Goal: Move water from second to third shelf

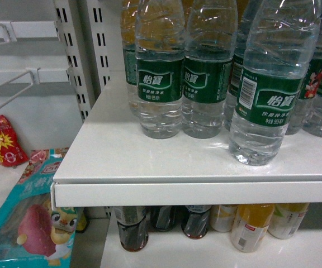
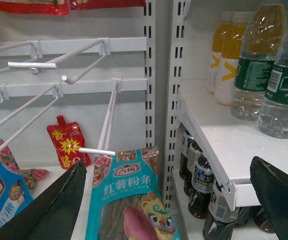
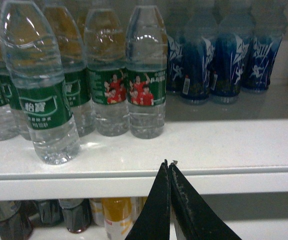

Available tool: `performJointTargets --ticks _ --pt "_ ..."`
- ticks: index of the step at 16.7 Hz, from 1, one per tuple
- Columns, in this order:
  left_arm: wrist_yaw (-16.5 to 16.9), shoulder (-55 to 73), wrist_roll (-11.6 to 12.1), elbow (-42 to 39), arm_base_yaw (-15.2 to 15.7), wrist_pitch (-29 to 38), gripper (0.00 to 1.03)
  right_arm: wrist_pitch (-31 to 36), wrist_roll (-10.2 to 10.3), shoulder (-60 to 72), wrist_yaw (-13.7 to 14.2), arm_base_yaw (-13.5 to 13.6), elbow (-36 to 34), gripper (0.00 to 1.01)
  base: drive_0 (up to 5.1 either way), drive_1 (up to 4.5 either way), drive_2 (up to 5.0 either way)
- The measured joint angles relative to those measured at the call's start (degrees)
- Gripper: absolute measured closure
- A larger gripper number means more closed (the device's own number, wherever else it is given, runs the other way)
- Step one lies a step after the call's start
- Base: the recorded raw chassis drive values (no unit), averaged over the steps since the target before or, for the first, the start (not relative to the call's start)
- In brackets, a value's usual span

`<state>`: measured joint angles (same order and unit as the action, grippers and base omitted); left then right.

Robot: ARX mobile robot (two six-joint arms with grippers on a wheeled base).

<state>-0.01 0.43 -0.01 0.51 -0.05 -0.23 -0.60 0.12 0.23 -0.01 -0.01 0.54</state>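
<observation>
Water bottles point(image 1: 261, 84) stand upright on a white shelf point(image 1: 150, 162).

Even, soft, slightly blurry lighting

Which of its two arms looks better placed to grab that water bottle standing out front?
Probably the right. Its tool, shut, sits at the shelf edge close to the front water bottle. The left tool is open but faces the hanging snack packs, beside the shelf.
</observation>
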Motion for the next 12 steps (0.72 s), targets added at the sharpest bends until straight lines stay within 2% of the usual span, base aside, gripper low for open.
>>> performJointTargets --ticks 10,11,12 --pt "0.00 0.00 0.00 0.00 0.00 0.02 0.05 0.39 0.00 0.00 0.00 0.00 0.00 0.99 0.0 0.00 0.0" --pt "0.00 0.00 0.00 0.00 0.00 0.02 0.05 0.39 -0.02 0.00 0.02 0.00 0.00 0.94 0.0 0.00 0.0" --pt "0.00 0.00 0.00 0.00 0.00 0.02 0.05 0.39 -0.02 0.00 0.00 0.00 0.00 0.79 0.0 0.00 0.0"
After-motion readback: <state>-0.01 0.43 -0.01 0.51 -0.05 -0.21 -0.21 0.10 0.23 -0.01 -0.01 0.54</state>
